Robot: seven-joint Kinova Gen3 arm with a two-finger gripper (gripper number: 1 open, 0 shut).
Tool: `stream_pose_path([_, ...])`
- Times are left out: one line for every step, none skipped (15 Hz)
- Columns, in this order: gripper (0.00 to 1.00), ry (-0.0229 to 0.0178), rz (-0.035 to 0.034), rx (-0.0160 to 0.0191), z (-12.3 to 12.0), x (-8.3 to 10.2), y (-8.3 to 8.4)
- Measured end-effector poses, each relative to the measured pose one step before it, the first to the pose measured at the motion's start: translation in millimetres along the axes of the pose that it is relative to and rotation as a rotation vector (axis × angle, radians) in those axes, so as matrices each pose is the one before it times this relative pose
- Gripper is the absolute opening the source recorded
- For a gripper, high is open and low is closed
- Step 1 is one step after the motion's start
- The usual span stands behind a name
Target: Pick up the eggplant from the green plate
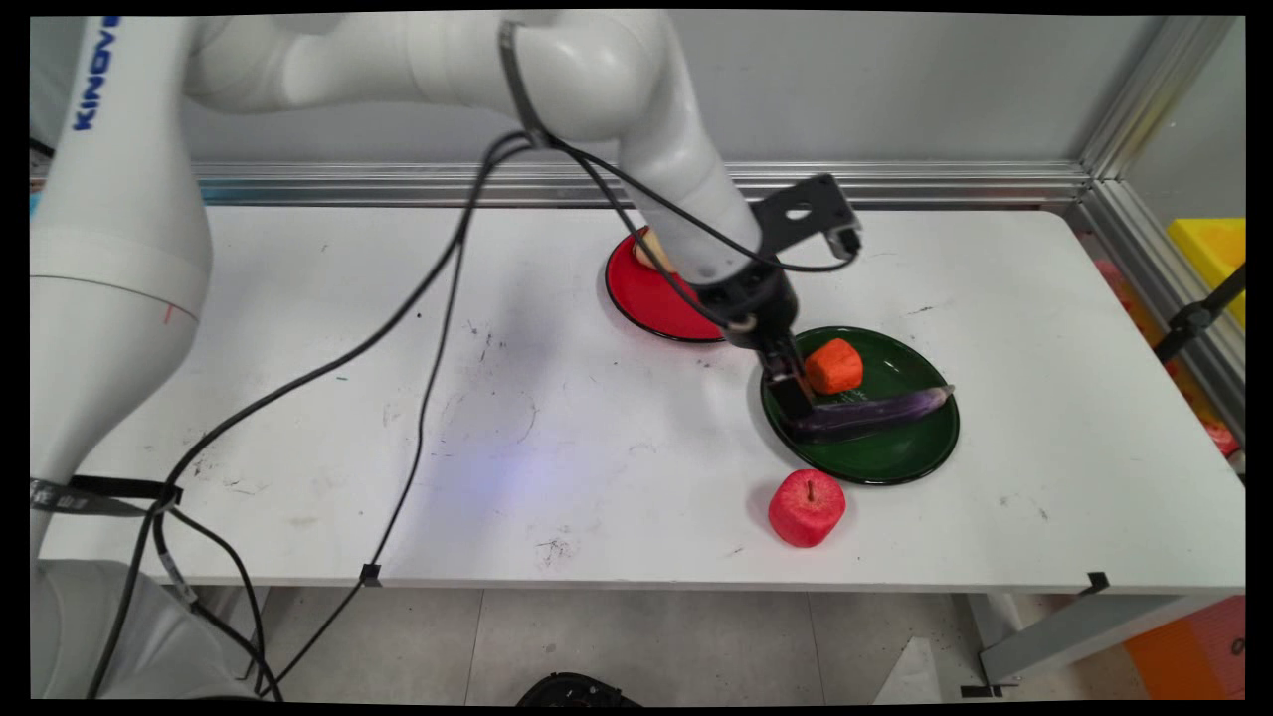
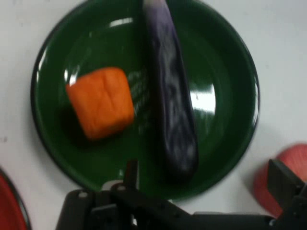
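Observation:
A dark green plate holds a long purple eggplant and an orange block. My gripper is down at the plate's left side, over the eggplant's thick end. In the hand view the eggplant runs up the middle of the plate, with the orange block to its left. The gripper is open, one finger on each side of the eggplant's thick end, and neither finger visibly presses on it.
A red apple sits on the table just in front of the green plate, and shows in the hand view as well. A red plate with a pale item lies behind, partly hidden by the arm. Black cables hang at left.

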Motion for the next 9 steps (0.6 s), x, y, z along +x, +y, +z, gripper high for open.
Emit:
stream_pose_path([1.00,0.00906,-0.00257,0.00555,9.61,4.39,1.32])
stream_pose_path([1.00,0.00779,-0.00264,0.00508,9.35,3.44,1.26])
stream_pose_path([1.00,0.00611,-0.00256,0.00382,7.60,2.44,1.14])
stream_pose_path([1.00,0.00618,-0.00257,0.00370,8.24,2.25,1.36])
stream_pose_path([1.00,0.00394,-0.00258,0.00277,6.79,1.49,1.05])
stream_pose_path([1.00,0.00332,-0.00395,0.00311,7.24,1.08,1.10])
stream_pose_path([1.00,0.00201,-0.00518,0.00268,6.66,0.52,0.95])
stream_pose_path([1.00,0.00083,-0.00411,0.00233,5.33,0.04,0.69])
stream_pose_path([1.00,0.00113,-0.00339,0.00165,4.10,0.08,0.50])
